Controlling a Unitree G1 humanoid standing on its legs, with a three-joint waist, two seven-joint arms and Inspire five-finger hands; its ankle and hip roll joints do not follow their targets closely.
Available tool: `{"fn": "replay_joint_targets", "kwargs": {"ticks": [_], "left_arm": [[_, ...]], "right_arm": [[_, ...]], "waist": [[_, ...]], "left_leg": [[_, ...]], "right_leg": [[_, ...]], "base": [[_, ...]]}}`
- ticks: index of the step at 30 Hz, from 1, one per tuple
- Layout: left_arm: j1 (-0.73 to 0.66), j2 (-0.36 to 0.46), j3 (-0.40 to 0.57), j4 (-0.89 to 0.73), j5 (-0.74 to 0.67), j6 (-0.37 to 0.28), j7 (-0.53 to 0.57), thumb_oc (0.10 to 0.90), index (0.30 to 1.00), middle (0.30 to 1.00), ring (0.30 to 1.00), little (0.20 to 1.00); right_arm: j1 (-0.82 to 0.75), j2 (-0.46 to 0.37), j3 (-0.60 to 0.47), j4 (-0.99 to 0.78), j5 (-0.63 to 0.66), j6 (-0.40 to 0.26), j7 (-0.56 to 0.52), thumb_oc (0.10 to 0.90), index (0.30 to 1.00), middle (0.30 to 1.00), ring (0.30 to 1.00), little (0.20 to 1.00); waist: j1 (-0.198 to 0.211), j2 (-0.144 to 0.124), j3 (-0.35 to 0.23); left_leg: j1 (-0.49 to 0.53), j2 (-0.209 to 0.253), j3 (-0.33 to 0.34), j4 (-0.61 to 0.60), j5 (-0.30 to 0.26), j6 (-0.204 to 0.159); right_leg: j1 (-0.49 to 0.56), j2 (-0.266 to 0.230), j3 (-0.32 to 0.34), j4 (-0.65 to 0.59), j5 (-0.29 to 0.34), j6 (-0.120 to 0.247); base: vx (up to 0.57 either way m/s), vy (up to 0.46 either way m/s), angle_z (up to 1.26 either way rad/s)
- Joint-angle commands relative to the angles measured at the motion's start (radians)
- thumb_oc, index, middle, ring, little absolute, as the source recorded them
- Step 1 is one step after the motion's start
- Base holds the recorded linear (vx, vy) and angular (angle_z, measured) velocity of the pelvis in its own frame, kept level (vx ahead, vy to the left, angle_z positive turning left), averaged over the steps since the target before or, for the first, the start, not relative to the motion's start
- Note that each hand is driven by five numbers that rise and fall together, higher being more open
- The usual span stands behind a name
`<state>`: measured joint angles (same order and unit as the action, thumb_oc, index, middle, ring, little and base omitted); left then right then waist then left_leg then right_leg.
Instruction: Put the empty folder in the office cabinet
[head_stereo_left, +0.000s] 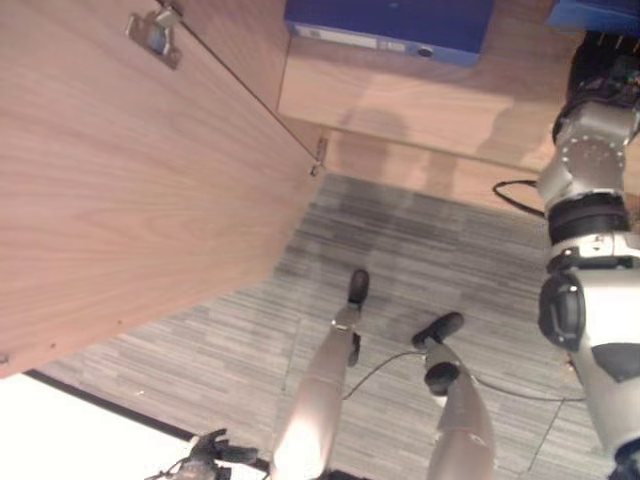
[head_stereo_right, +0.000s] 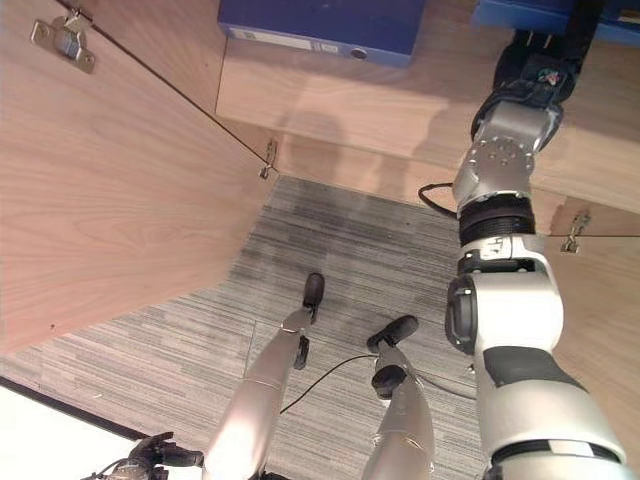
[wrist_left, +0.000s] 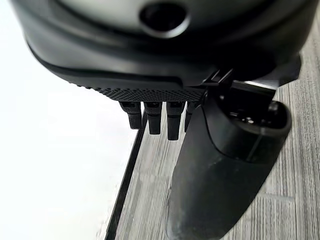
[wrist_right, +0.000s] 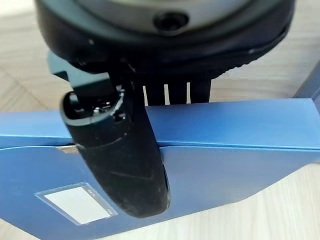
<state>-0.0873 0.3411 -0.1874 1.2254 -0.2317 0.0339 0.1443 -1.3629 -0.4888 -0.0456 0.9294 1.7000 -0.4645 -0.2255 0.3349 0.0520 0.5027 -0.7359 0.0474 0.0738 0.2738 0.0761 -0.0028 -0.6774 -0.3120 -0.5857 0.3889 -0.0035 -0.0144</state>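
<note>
My right hand (wrist_right: 120, 150) clamps thumb and fingers on the blue folder (wrist_right: 225, 145) at the cabinet shelf (head_stereo_right: 400, 110) — let go too early and it could tip out — while my left hand (wrist_left: 220, 165) hangs relaxed.

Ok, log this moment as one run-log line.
right robot hand: shut on blue folder, at cabinet shelf | left robot hand: open, low over floor | second blue folder: lying on shelf
</note>
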Motion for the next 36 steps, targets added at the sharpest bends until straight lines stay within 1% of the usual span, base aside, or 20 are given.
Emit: {"fn": "replay_joint_targets", "kwargs": {"ticks": [1,4,5,8,10,14,18,25,30,33,36], "left_arm": [[0.145,0.111,-0.027,0.090,0.032,0.034,0.039,0.800,0.900,0.900,0.900,0.900],[0.137,0.117,-0.025,0.094,0.028,0.031,0.042,0.800,0.900,0.900,0.900,0.900],[0.136,0.118,-0.023,0.095,0.026,0.029,0.042,0.800,0.900,0.900,0.900,0.900],[0.126,0.124,-0.024,0.097,0.026,0.030,0.038,0.800,0.900,0.900,0.900,0.900],[0.122,0.129,-0.022,0.101,0.030,0.032,0.033,0.800,0.900,0.900,0.900,0.900],[0.118,0.130,-0.021,0.100,0.036,0.035,0.025,0.800,0.900,0.900,0.900,0.900],[0.115,0.128,-0.019,0.107,0.040,0.038,0.026,0.800,0.900,0.900,0.900,0.900],[0.112,0.122,-0.006,0.116,0.035,0.038,0.029,0.800,0.900,0.900,0.900,0.900],[0.104,0.108,-0.002,0.121,0.036,0.037,0.030,0.800,0.900,0.900,0.900,0.900],[0.097,0.107,0.002,0.124,0.036,0.035,0.031,0.800,0.900,0.900,0.900,0.900],[0.090,0.106,0.003,0.131,0.043,0.035,0.031,0.800,0.900,0.900,0.900,0.900]], "right_arm": [[-0.111,-0.127,0.089,-0.114,-0.044,-0.032,0.097,0.400,0.300,0.300,0.300,0.300],[-0.121,-0.135,0.111,-0.103,-0.045,-0.016,0.099,0.400,0.300,0.300,0.300,0.300],[-0.127,-0.140,0.124,-0.090,-0.050,-0.005,0.100,0.800,0.900,0.900,0.900,0.900],[-0.136,-0.147,0.151,-0.052,-0.073,0.038,0.096,0.800,0.900,0.900,0.900,0.900],[-0.139,-0.150,0.166,-0.003,-0.088,0.082,0.094,0.800,0.900,0.900,0.900,0.900],[-0.137,-0.151,0.176,0.048,-0.106,0.128,0.088,0.800,0.900,0.900,0.900,0.900],[-0.132,-0.148,0.167,0.102,-0.114,0.145,0.076,0.800,0.900,0.900,0.900,0.900],[-0.103,-0.128,0.147,0.102,-0.122,0.154,0.070,0.800,0.900,0.900,0.900,0.900],[-0.067,-0.115,0.129,0.103,-0.132,0.158,0.064,0.800,0.900,0.900,0.900,0.900],[-0.059,-0.119,0.125,0.115,-0.146,0.168,0.058,0.800,0.900,0.900,0.900,0.900],[-0.046,-0.135,0.139,0.143,-0.182,0.201,0.048,0.800,0.900,0.900,0.900,0.900]], "waist": [[0.007,0.001,-0.084],[0.007,0.000,-0.087],[0.007,0.000,-0.087],[0.002,-0.003,-0.089],[-0.001,-0.009,-0.092],[-0.005,-0.016,-0.093],[-0.007,-0.016,-0.091],[-0.007,-0.018,-0.089],[-0.015,-0.020,-0.092],[-0.018,-0.022,-0.095],[-0.024,-0.026,-0.098]], "left_leg": [[-0.027,0.008,-0.023,0.038,-0.107,-0.027],[-0.036,0.010,-0.022,0.044,-0.107,-0.026],[-0.037,0.011,-0.022,0.044,-0.106,-0.026],[-0.037,0.013,-0.021,0.044,-0.106,-0.026],[-0.032,0.016,-0.021,0.041,-0.104,-0.028],[-0.018,0.019,-0.018,0.031,-0.102,-0.030],[-0.004,0.020,-0.018,0.021,-0.099,-0.032],[0.019,0.018,-0.017,-0.004,-0.088,-0.036],[0.040,0.017,-0.018,-0.029,-0.079,-0.040],[0.049,0.016,-0.017,-0.042,-0.073,-0.042],[0.063,0.018,-0.016,-0.065,-0.061,-0.046]], "right_leg": [[0.052,-0.006,0.089,0.016,-0.063,0.109],[0.042,-0.008,0.089,0.028,-0.067,0.107],[0.039,-0.009,0.088,0.031,-0.069,0.106],[0.037,-0.009,0.088,0.035,-0.068,0.104],[0.040,-0.007,0.088,0.032,-0.068,0.102],[0.051,-0.002,0.085,0.022,-0.066,0.101],[0.065,0.004,0.085,0.013,-0.064,0.101],[0.081,0.010,0.078,0.000,-0.063,0.102],[0.098,0.017,0.073,-0.020,-0.056,0.105],[0.106,0.018,0.069,-0.032,-0.049,0.109],[0.119,0.020,0.064,-0.054,-0.041,0.113]], "base": [[0.00,0.000,0.00],[0.00,0.000,0.00],[0.00,0.000,0.00],[0.00,0.000,0.00],[0.00,0.000,0.00],[0.00,0.000,0.00],[0.00,0.000,0.00],[0.00,0.000,0.00],[0.00,0.000,0.00],[0.00,0.000,0.00],[0.00,0.000,0.00]]}}
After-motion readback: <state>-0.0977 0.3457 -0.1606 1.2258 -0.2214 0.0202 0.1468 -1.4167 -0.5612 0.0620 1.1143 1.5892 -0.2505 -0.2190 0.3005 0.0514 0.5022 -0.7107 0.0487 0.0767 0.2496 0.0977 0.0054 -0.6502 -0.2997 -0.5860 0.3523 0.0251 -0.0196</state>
